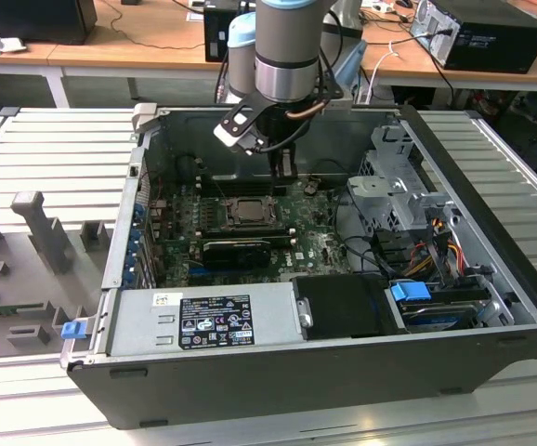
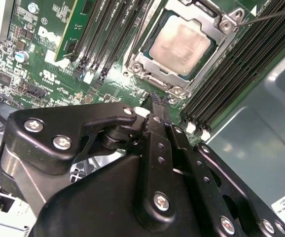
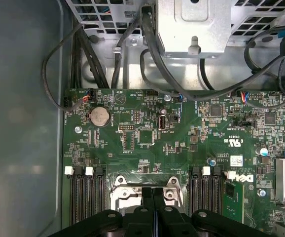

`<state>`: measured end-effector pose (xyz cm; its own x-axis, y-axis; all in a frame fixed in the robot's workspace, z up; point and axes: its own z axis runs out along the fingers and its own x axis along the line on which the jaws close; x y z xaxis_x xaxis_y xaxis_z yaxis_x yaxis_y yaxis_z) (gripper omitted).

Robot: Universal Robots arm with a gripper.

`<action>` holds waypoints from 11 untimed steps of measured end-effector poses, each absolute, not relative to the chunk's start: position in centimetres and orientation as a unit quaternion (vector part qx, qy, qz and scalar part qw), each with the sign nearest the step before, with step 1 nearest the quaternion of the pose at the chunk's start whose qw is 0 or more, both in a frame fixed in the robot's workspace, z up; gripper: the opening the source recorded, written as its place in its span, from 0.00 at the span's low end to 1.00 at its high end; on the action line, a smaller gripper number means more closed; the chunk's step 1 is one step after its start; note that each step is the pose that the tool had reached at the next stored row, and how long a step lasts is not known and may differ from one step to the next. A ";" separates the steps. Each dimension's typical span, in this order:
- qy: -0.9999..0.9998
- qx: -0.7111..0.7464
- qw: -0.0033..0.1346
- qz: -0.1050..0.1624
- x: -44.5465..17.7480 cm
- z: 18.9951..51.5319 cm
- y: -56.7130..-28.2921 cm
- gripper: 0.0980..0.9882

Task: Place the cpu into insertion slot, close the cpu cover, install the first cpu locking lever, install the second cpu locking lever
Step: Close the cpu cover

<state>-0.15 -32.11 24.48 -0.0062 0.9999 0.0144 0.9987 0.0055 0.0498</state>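
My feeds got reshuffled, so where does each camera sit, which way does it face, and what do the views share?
Exterior view: off the arm, raised, looking down into the open computer case; shows the arm and hand.
First wrist view: on the wrist, looking past the shut hand onto the motherboard.
Second wrist view: on the wrist, looking along the hand toward the cpu.
Shared: all three show the hand and motherboard; the exterior and second wrist views both show the cpu.
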 end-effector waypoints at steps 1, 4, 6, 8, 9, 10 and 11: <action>0.709 0.705 0.012 0.023 -0.3 24.5 -32.1 0.01; 0.709 0.705 0.012 0.023 -0.8 23.8 -32.1 0.01; 0.709 0.705 0.012 0.023 -1.0 23.4 -32.1 0.01; 0.709 0.705 0.012 0.023 -1.4 23.1 -32.1 0.01; 0.709 0.705 0.011 0.023 -1.9 23.1 -32.1 0.01; 0.709 0.705 0.011 0.024 -2.3 23.0 -32.1 0.01; 0.709 0.705 0.011 0.024 -2.8 23.0 -32.1 0.01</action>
